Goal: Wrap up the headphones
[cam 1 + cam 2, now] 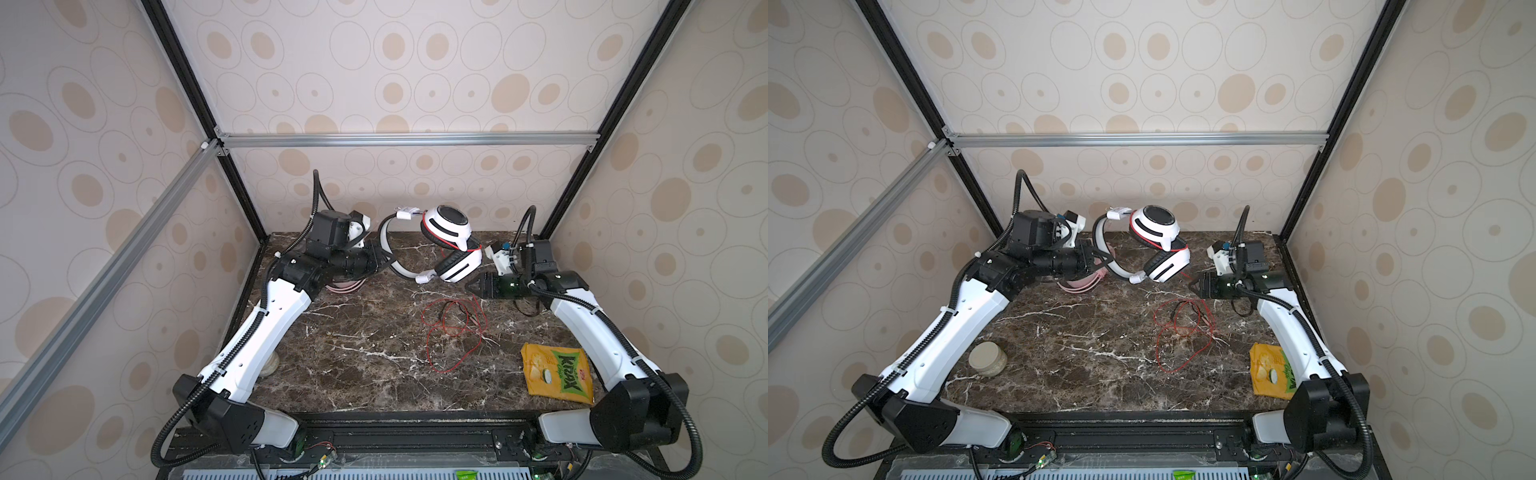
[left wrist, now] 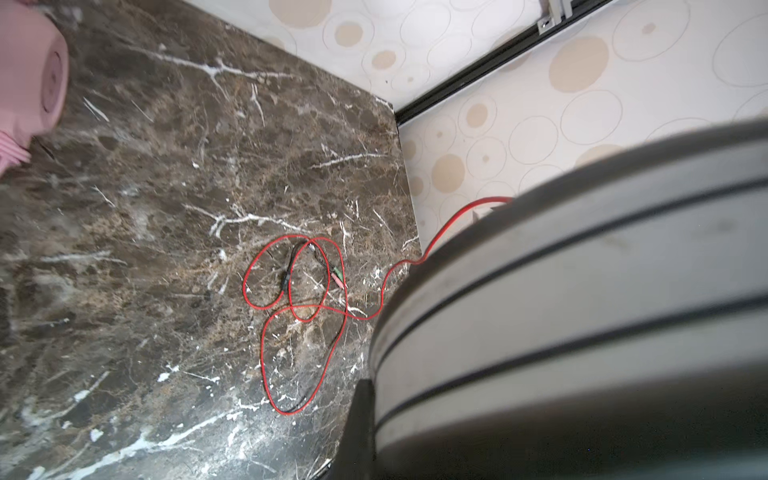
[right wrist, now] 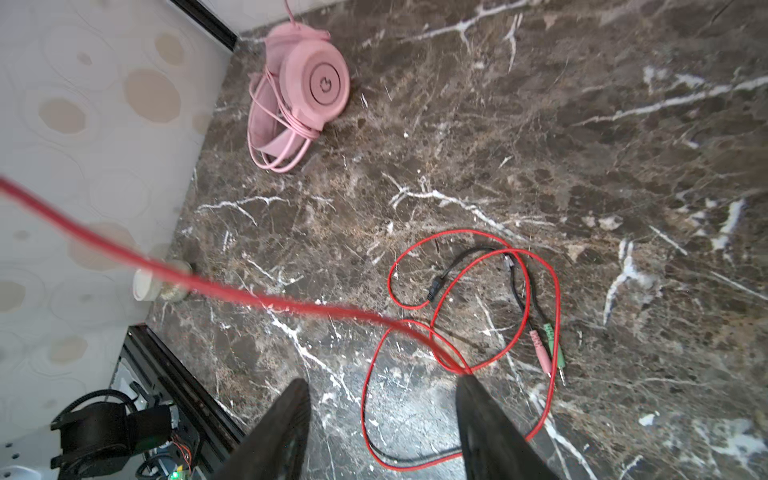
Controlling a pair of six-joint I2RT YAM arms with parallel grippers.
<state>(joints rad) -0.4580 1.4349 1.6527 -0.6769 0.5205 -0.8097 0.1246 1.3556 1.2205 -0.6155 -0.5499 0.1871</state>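
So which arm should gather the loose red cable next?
Right, likely. The right hand is open beside the red cable, while the left hand is shut on the white headphones, holding them up.

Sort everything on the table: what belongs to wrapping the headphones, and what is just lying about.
Job in hand:
white-and-black headset
its loose red cable
pink headset, cable already wound around it

Lying about:
yellow chip bag
small round jar
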